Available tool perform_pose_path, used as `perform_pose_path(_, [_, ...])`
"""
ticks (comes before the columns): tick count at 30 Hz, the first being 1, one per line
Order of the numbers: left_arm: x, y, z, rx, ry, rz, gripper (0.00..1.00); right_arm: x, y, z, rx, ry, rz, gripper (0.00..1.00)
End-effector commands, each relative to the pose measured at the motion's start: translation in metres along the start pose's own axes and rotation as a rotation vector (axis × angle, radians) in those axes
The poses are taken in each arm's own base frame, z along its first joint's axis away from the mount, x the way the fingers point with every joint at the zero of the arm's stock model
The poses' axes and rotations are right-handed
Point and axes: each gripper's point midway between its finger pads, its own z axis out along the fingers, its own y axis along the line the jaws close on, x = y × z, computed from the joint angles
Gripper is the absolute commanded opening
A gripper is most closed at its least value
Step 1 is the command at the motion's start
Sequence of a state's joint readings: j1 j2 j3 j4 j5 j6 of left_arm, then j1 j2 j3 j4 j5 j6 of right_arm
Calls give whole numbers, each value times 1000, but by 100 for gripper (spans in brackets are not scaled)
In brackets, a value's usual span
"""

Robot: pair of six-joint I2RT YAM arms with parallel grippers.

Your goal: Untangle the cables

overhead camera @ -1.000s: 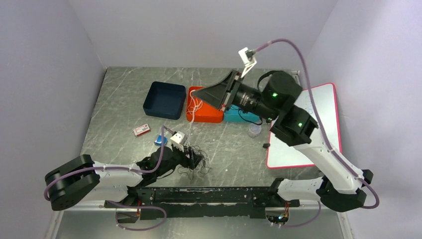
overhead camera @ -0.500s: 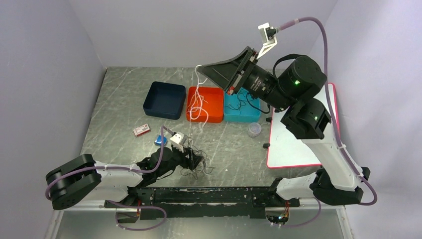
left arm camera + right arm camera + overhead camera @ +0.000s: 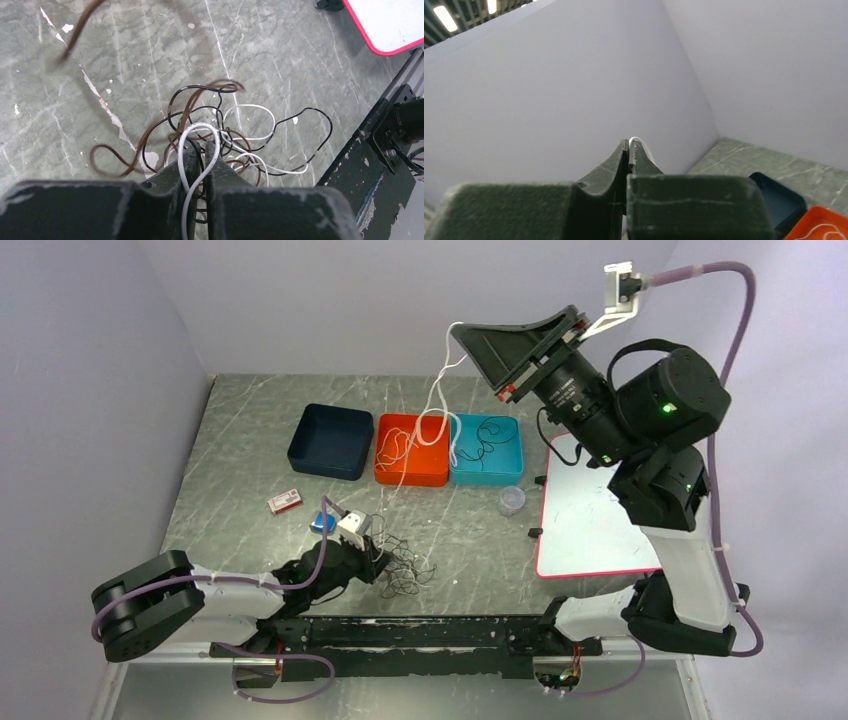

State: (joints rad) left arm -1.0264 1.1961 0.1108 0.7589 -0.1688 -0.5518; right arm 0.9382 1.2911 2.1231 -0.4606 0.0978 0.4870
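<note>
Over the left gripper's (image 3: 200, 147) pressed-together jaws sits a white loop (image 3: 201, 125), with the tangle of cables (image 3: 405, 568) just beyond; pulling could tighten knots. Far off, the raised right gripper (image 3: 629, 142) pinches a long white cable (image 3: 437, 400) trailing down to the orange tray (image 3: 410, 480); it may snag. No writing is legible.

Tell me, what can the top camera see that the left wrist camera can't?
Only the top camera shows the dark blue tray, the orange tray, the teal tray, and the right end effector high in the air, shut on a hanging white cable. Only the left wrist camera shows up close that a white loop lies over the left end effector's jaws, with brown wires nearby. Both show the cable tangle on the table and the red-edged white board.
</note>
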Motion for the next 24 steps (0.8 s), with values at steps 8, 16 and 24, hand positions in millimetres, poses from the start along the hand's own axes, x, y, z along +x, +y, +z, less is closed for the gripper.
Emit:
perform_pose_path(8, [0,3,-4,-8,-10,-27,8,-45,-26,-28,170,-126,-129,0])
perform_pose_path(16, [1,10,-10,-35,-19,-38,47,-81,-29,-48,228,-222,-184,0])
perform_pose_path(24, [3,15,-13,-51,-19,-44,58,-98,-33,-63,267,-271,-209,0])
